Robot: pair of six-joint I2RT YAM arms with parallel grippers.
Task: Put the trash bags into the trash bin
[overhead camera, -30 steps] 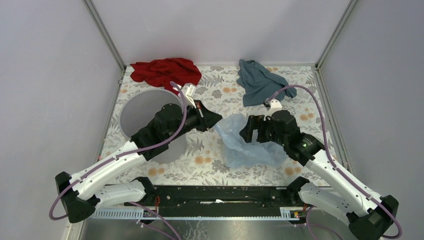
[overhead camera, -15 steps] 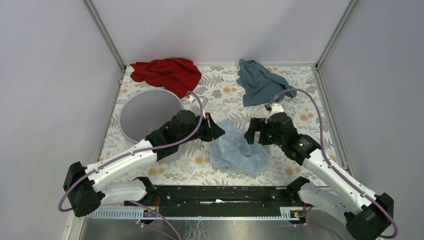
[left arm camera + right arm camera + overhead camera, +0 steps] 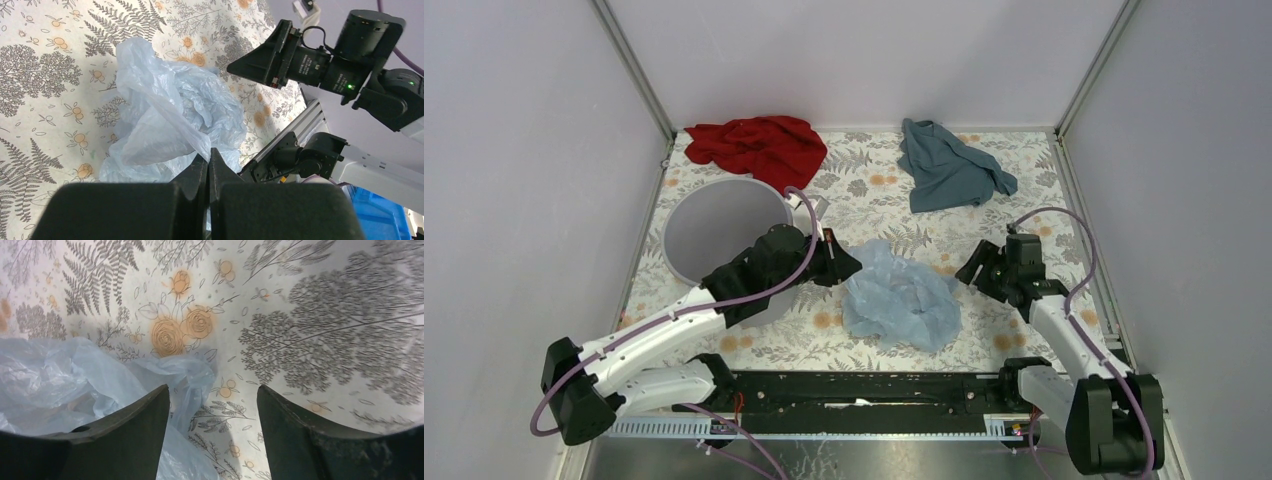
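The trash bag (image 3: 902,303), thin crumpled pale blue film, lies in a heap on the floral table at centre; it also shows in the left wrist view (image 3: 170,115) and the right wrist view (image 3: 60,385). The trash bin (image 3: 709,220), round and light grey, stands upright at the left, partly hidden by my left arm. My left gripper (image 3: 848,268) is at the bag's left edge, its jaws shut on a fold of the film (image 3: 209,150). My right gripper (image 3: 969,274) is open and empty just right of the bag (image 3: 214,395), low over the table.
A red cloth (image 3: 759,145) lies at the back left behind the bin. A teal-blue cloth (image 3: 949,165) lies at the back right. Metal frame posts and grey walls close the table in. The black rail (image 3: 864,390) runs along the near edge.
My right gripper has come down low and drawn back to the right. The bag has sunk from a stretched, lifted shape into a heap on the table. My left gripper still holds it.
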